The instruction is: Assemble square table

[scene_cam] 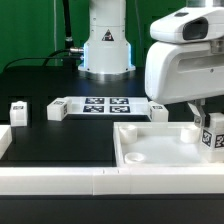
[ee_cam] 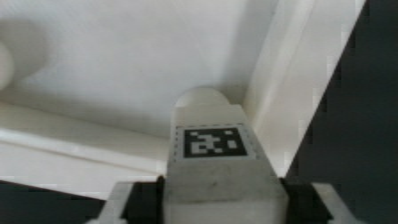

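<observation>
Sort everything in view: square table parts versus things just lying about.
Job: tabletop; held leg in gripper; loose leg at exterior view's left; loose leg beside it; loose leg behind tabletop.
Lying about: marker board; border rail.

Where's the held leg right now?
The leg is in the gripper at the exterior view's right edge, by the rim of the tabletop on that side.

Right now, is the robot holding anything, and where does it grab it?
Yes: the gripper pinches a white table leg by its sides, at the plain upper end.

No readable text; leg (ee_cam: 217, 165) bears tag (ee_cam: 214, 143).
</observation>
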Motion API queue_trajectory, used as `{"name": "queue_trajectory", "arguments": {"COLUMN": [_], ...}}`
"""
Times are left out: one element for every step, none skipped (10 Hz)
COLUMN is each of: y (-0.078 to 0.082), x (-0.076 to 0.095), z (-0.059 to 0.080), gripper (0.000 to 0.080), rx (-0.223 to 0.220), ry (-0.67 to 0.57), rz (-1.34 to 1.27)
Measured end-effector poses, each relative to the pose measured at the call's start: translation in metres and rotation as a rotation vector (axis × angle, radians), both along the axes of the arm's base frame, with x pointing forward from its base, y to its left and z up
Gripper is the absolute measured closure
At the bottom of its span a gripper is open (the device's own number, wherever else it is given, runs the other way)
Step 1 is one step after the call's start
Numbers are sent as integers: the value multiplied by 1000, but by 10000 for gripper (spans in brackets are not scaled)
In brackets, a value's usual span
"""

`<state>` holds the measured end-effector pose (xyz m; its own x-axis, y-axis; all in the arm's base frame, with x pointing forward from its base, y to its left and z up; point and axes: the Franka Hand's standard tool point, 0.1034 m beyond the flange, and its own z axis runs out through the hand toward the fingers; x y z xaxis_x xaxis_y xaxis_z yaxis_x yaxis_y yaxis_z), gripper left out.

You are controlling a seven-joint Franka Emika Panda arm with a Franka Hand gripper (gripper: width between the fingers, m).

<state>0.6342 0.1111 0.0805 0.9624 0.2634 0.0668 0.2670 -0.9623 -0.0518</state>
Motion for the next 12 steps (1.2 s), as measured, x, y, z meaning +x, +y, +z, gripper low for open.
{"name": "queue_trajectory", "arguments": {"y": [0, 1, 1, 0, 0, 0, 1, 2, 2, 2, 3, 3], "x": [0, 1, 1, 0, 0, 0, -1, -1, -1, -1, -1, -1], "z": [0, 0, 0, 0, 0, 0, 0, 0, 0, 0, 0, 0], "gripper": [514, 514, 514, 514, 514, 514, 514, 514, 514, 514, 440, 440], "rx": [9, 21, 33, 54, 71, 88, 99, 102, 105, 107, 108, 106], "ry": [8, 12, 15, 16, 21, 31, 46, 53, 58, 62, 63, 61], "rz": [-143, -271, -419, -575, -696, -820, -968, -1050, -1117, -1144, -1145, -1117]}}
